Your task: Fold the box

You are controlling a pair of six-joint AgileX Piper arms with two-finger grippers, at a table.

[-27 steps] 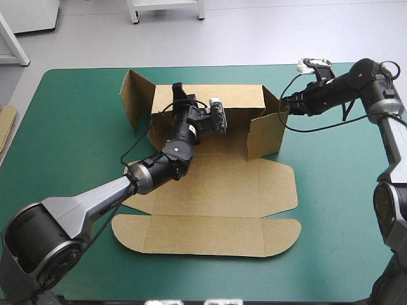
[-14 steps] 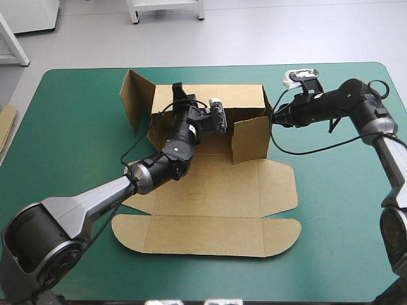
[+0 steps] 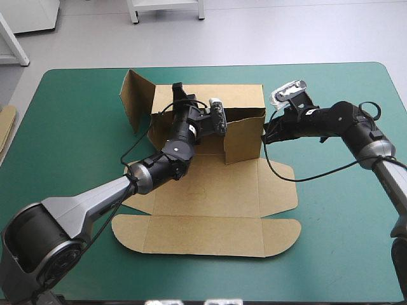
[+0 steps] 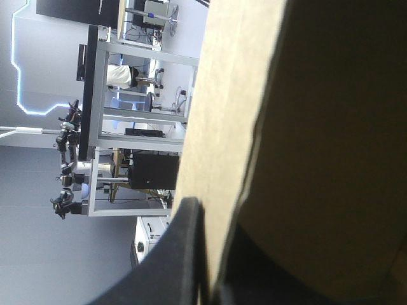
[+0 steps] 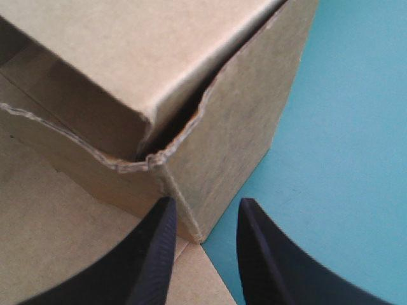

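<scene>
So: box (image 3: pixel 210 197) centred on table (image 3: pixel 76 159), lid panels (image 3: pixel 203 235) flat toward 6 o'clock, back wall (image 3: pixel 210 96) up at 12. Holding it: left gripper (image 3: pixel 179 89), pinched on the wall's top edge, likely to keep it upright while end flaps go in. At 2, right flap (image 3: pixel 243 136) stands swung inward. At 10, left flap (image 3: pixel 132 95) splays out. Outside the right corner: right gripper (image 3: pixel 266 135), fingers slightly apart, arm low from 3, elbow bent.

Grey floor (image 3: pixel 286 32), white furn. legs (image 3: pixel 134 13), teal-green table cover (image 3: pixel 76 127)
</scene>
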